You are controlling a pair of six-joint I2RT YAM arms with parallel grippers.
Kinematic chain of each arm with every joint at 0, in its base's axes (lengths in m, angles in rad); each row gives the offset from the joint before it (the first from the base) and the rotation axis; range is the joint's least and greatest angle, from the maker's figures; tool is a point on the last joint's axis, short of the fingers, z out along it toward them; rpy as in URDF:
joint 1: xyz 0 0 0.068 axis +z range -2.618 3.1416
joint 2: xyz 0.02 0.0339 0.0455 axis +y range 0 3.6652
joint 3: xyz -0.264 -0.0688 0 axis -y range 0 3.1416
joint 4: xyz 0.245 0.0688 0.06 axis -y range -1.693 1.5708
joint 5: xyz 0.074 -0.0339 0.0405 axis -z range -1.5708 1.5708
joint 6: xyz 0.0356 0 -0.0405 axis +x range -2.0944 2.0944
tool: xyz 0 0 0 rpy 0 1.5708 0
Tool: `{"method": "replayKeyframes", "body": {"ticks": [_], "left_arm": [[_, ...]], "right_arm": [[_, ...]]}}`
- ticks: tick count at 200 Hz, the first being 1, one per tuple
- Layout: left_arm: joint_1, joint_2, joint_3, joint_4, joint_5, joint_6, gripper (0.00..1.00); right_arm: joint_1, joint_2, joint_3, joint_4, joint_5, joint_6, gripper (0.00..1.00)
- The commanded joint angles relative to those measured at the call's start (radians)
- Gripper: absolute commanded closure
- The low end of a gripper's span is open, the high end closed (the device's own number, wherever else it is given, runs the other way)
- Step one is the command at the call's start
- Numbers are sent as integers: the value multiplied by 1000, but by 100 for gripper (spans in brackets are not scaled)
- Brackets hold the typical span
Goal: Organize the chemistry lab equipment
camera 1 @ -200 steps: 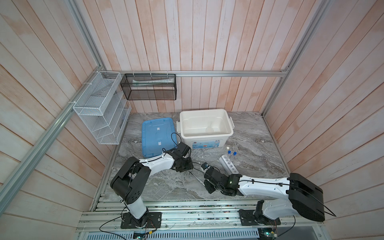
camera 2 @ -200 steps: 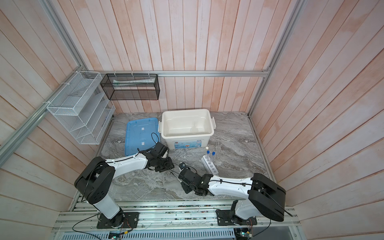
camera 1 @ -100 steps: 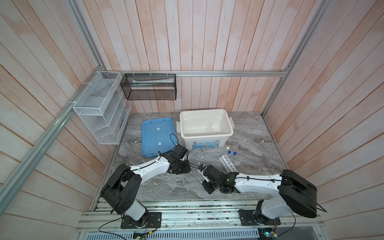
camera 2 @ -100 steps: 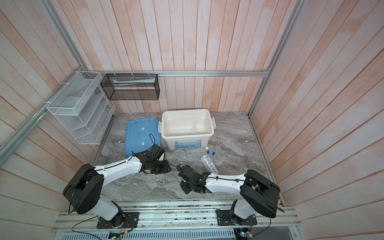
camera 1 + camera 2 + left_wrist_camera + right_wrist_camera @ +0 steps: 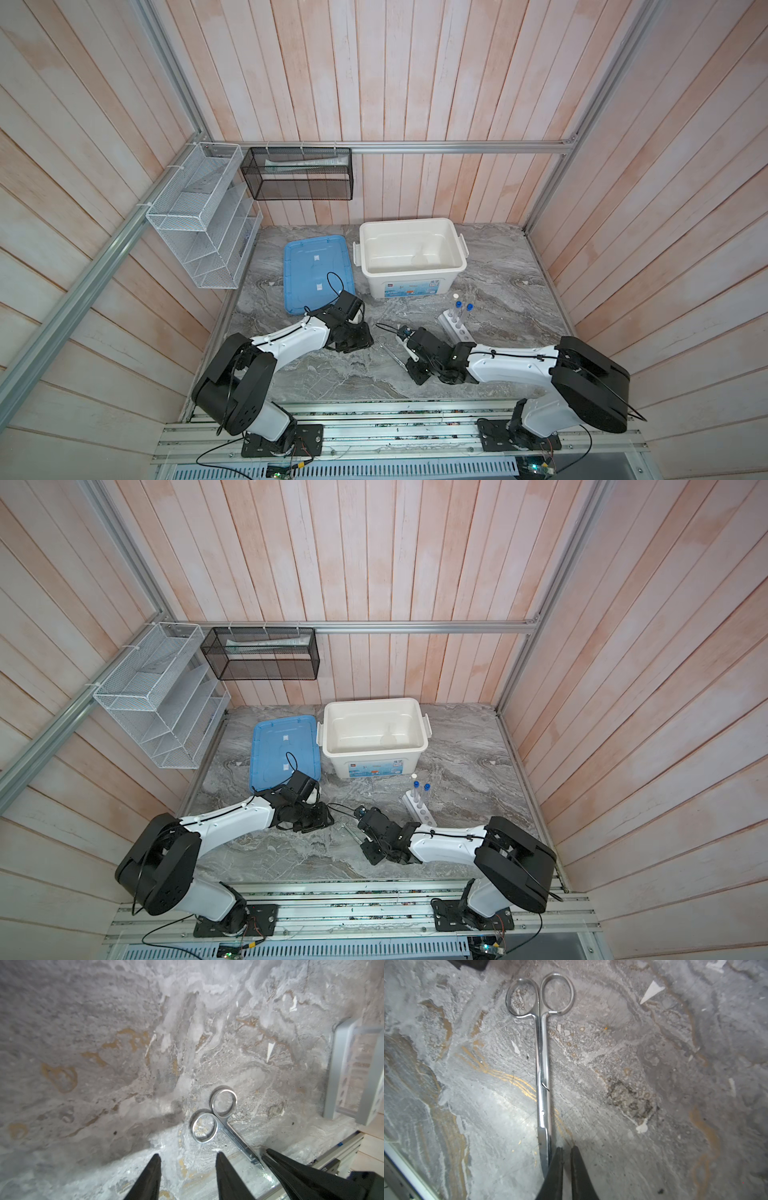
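Right end effector [image 5: 566, 1158]: almost closed, holding nothing, just beside the scissors [image 5: 543, 1059] blade tip.
Left end effector [image 5: 188, 1167]: half open, empty, near the scissors rings.
Scissors: flat on worktop [image 5: 664, 1084].
Done: capped tubes [image 5: 424, 798] stand in rack [image 5: 419, 810].
Remaining: scissors not yet lifted, I judge.

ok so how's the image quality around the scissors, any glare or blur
Right wrist view: scissors sharp, with a bright glare patch on the tabletop beside the blades. Left wrist view: finger rings crisp, far tabletop soft, a dark shadow band reaching toward the rings. In both top views: even light, no harsh glare, but the scissors show only as a thin sliver.
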Motion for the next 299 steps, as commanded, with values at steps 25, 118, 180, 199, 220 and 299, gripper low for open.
{"method": "replayKeyframes", "body": {"ticks": [25,118,180,199,220,299], "left_arm": [[8,-12,-21,31,28,-5,54],[11,8,-11,50,39,-6,54],[13,6,-3,43,38,-5,54],[13,5,-3,45,39,-6,54],[13,6,1,44,42,-6,54],[13,7,3,50,47,-5,54]], "right_arm": [[-3,-32,-23,-14,-3,34,90],[28,-98,-39,-58,-22,80,88],[40,-62,-50,-39,-13,87,90],[39,-57,-59,-35,-9,91,91],[41,-51,-59,-31,-8,95,92],[42,-98,-23,-69,12,85,84]]}}
